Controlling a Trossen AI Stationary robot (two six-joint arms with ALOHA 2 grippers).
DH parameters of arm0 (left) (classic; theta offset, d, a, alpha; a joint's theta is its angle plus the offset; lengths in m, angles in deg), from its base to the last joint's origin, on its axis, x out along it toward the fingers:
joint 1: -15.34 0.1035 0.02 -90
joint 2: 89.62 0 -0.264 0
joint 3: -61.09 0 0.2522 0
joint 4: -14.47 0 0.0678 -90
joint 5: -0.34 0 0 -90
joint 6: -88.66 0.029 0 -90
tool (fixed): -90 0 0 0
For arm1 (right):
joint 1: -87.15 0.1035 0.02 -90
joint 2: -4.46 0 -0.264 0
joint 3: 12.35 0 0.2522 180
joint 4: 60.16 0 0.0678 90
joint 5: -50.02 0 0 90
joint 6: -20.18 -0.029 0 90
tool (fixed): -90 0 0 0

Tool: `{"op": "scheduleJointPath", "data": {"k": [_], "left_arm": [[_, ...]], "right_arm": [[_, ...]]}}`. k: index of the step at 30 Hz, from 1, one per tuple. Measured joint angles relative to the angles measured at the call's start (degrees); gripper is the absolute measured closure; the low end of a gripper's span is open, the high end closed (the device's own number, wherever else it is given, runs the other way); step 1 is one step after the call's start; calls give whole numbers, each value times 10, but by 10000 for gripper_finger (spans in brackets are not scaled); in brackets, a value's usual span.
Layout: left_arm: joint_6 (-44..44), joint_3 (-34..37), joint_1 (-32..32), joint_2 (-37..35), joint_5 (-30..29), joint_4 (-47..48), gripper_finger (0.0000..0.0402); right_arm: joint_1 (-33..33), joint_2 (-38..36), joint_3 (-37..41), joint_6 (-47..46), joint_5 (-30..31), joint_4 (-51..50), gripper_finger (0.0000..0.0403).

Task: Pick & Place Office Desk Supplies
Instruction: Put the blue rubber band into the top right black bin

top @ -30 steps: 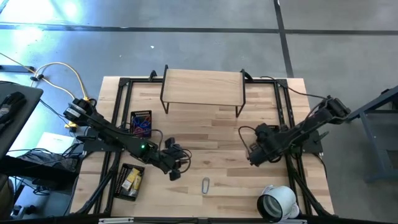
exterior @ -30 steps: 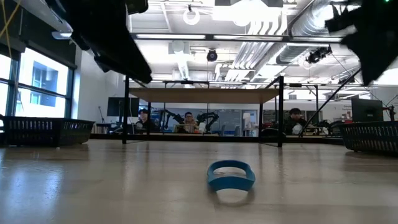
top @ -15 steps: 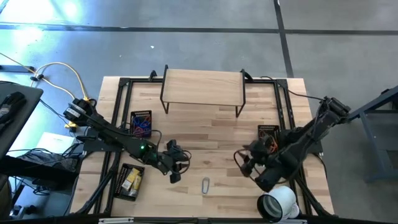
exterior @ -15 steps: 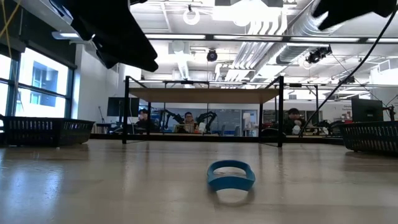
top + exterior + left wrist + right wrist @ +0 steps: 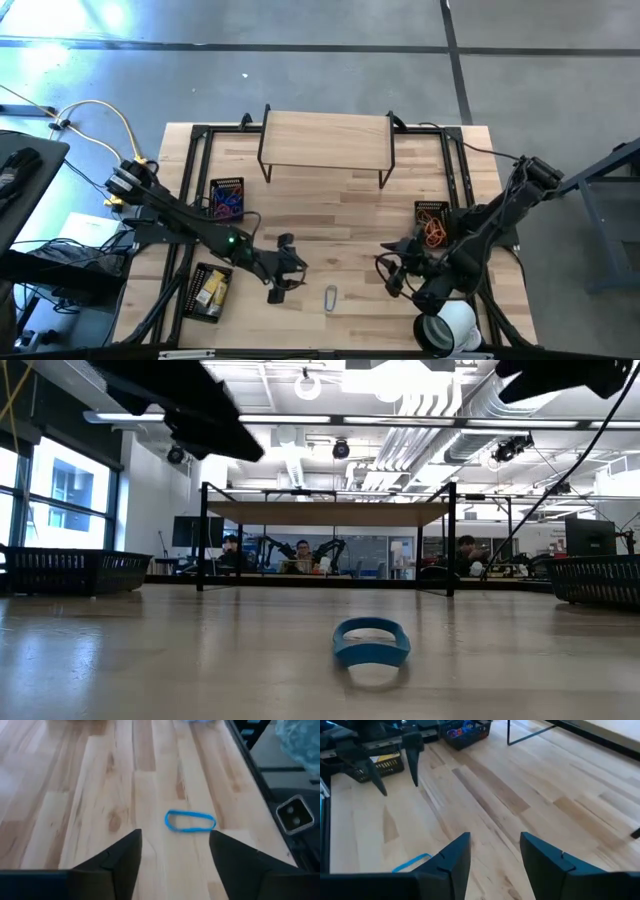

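Observation:
A blue loop [image 5: 190,821] lies flat on the wooden table near its front edge, and also shows in the high view [image 5: 331,298] and the low view [image 5: 371,642]. My left gripper [image 5: 172,855] hovers open just to the loop's left [image 5: 283,270], slanting down toward it, with nothing between its fingers. My right gripper [image 5: 495,855] hovers open to the loop's right [image 5: 393,274] and is empty too. One end of the loop [image 5: 412,862] shows past its finger.
Black mesh baskets stand at the left with purple and blue loops [image 5: 227,198], at the near left with yellow packets [image 5: 210,290], and at the right with orange bands [image 5: 432,225]. A wooden riser shelf [image 5: 325,145] stands at the back, a white bin near right.
My right gripper has swung off the right basket toward the table's near edge and the loop, turning to face left; the orange bands now show. My left gripper has rolled a little, and its fingers stand wider apart. The loop has not moved.

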Motion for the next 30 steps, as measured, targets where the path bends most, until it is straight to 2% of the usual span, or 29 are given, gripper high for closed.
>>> {"op": "scheduleJointPath", "data": {"k": [4, 10, 13, 16, 23, 30], "left_arm": [[26, 0, 0, 49, 0, -82, 161], [120, 0, 2, 140, 1, -223, 160], [133, 0, 2, 177, 9, -283, 160], [137, 0, 6, 196, 14, -305, 160], [54, -1, 38, 222, 14, -308, 160], [61, -4, 42, 261, 14, -338, 160]], "right_arm": [[0, 0, 17, 13, 0, 30, 243], [0, 0, 30, 97, -7, 105, 243], [0, 0, 30, 125, -8, 128, 244], [0, 0, 30, 144, -11, 143, 244], [0, 3, 30, 150, -21, 158, 244], [-4, 7, 30, 163, -27, 163, 244]]}}
